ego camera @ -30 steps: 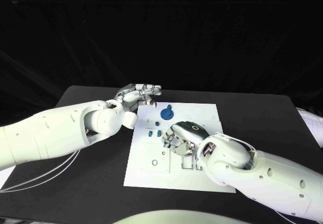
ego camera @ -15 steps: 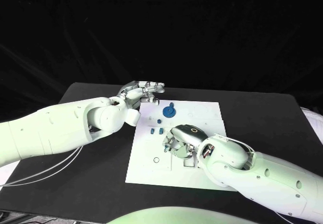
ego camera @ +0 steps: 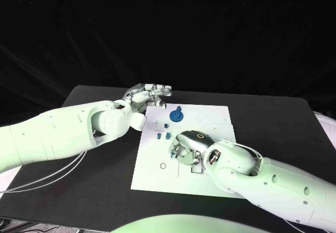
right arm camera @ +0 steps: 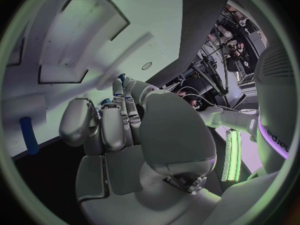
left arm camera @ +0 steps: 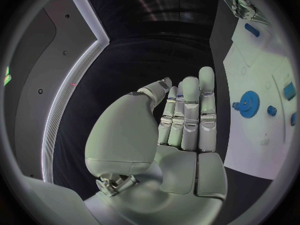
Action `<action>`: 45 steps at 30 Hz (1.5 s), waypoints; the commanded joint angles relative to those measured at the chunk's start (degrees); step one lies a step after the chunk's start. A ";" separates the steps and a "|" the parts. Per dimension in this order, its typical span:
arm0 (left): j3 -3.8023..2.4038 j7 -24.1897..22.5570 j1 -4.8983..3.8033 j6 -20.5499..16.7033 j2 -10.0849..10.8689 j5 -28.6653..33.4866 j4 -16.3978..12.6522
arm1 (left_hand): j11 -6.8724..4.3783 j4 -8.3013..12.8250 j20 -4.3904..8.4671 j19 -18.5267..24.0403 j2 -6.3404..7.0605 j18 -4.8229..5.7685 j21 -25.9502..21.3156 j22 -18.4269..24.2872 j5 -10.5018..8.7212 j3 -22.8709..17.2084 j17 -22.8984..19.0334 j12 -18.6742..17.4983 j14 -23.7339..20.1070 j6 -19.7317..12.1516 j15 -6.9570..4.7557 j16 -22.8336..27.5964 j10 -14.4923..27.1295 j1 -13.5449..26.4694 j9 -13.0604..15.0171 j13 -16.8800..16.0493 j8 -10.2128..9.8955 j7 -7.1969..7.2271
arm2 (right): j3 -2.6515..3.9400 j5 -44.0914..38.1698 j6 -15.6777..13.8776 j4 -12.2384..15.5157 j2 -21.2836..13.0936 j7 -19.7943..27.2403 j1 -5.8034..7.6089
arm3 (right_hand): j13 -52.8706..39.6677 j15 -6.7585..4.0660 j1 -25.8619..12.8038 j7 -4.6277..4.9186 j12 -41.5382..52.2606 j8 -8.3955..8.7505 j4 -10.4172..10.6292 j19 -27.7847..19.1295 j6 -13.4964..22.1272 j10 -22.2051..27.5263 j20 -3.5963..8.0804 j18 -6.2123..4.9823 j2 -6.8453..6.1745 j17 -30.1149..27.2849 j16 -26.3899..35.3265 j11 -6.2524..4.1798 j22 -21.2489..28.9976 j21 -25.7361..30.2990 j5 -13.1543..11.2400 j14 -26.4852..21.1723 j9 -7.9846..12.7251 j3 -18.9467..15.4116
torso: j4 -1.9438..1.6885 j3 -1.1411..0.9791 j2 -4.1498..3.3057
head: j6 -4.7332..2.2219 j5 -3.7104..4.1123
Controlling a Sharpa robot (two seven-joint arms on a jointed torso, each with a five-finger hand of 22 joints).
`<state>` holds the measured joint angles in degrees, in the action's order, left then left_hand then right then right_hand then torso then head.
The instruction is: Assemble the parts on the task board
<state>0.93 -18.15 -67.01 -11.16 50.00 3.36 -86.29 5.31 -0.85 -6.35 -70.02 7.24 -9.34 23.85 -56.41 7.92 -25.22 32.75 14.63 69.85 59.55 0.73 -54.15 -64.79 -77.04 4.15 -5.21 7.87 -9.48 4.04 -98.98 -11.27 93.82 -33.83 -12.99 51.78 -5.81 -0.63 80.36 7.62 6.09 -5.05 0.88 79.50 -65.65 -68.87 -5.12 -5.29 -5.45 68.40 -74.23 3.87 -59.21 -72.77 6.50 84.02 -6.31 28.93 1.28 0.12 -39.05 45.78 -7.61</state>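
In the head view, the right hand (ego camera: pixel 188 145) is seen lowered onto the middle of the task board (ego camera: pixel 210 116), its fingers curled down over small blue parts (ego camera: pixel 162 136) just to its left; whether anything is gripped cannot be told. The blue gear (ego camera: pixel 176 115) lies farther up the board, between the two hands, nearer the left hand (ego camera: pixel 148 94), which is held off the board's far-left corner.

In the left wrist view, the left hand (left arm camera: pixel 181 120) is shown with fingers straight and together, nothing held, the gear (left arm camera: pixel 249 103) lying beside the fingertips.

In the right wrist view, the right hand (right arm camera: pixel 119 125) is seen curled against the board (right arm camera: pixel 75 30); a blue peg (right arm camera: pixel 25 134) lies flat beside it, its long axis running alongside the fingers.
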 commanded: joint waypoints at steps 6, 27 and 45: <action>-0.03 -0.57 -0.02 1.17 -0.11 -0.25 -0.07 | 0.08 0.27 0.00 -0.38 0.01 -1.08 -0.31 0.05 -0.10 0.03 -0.05 0.09 -0.51 -0.04 -0.09 0.19 0.51 -0.44 0.05 -0.08 0.24 -0.14 | -0.08 -3.32 0.30 -0.38 0.00 -1.35 -0.22 | 0.07 -0.39 -0.57 0.04 -0.26 -0.20 -0.19 -0.07 -0.26 -0.52 0.14 -0.52 0.11 -0.13 0.39 -0.02 0.06 0.27 0.69 2.41 -0.12 0.43 | 0.04 0.04 -0.07 | -0.06 0.28; -0.03 -0.40 -0.02 1.33 -0.31 -0.27 0.03 | 0.13 0.31 0.00 -0.38 0.01 -1.07 -0.39 0.12 -0.10 0.12 -0.10 0.18 -0.57 -0.12 -0.06 0.19 0.63 -0.47 0.03 -0.09 0.25 -0.19 | -0.30 -3.88 2.25 -0.52 0.24 -1.79 -0.24 | 2.19 1.35 -3.31 1.88 -2.50 1.51 -0.36 -1.27 4.64 7.45 -1.07 -0.84 -1.90 -0.74 0.57 2.22 2.41 1.90 1.38 2.18 0.89 -0.29 | 0.04 0.04 0.08 | 0.08 0.33; -0.03 -0.17 -0.02 1.58 -0.37 -0.25 0.37 | 0.13 0.38 -0.01 -0.38 -0.02 -1.07 -0.43 0.16 -0.10 0.14 -0.13 0.24 -0.61 -0.15 -0.06 0.20 0.70 -0.56 0.02 -0.09 0.26 -0.20 | 0.05 -2.38 -6.29 3.67 -3.95 -1.08 -0.26 | 1.86 1.87 -4.29 2.51 -0.48 1.23 -0.71 -2.86 7.57 11.30 -1.68 -1.52 -2.56 -3.71 2.59 2.85 5.87 4.27 1.95 1.14 1.76 -2.60 | 0.10 -0.06 0.05 | -0.61 0.66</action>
<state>0.94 -18.04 -67.01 -10.74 49.75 3.24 -85.91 5.61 -0.69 -6.35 -70.02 7.24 -9.34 23.62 -56.35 7.92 -25.06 32.70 14.63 69.65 59.55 0.53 -54.15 -64.49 -77.04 4.15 -5.24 7.87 -9.48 3.98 -101.93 -14.77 96.94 -37.31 -13.95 51.46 -3.91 0.83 76.44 10.12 5.45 -3.73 0.16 76.82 -58.23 -57.36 -6.78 -6.18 -7.99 64.72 -71.80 6.73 -53.26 -68.77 8.31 84.03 -4.63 26.63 1.35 0.05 -39.01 45.29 -6.93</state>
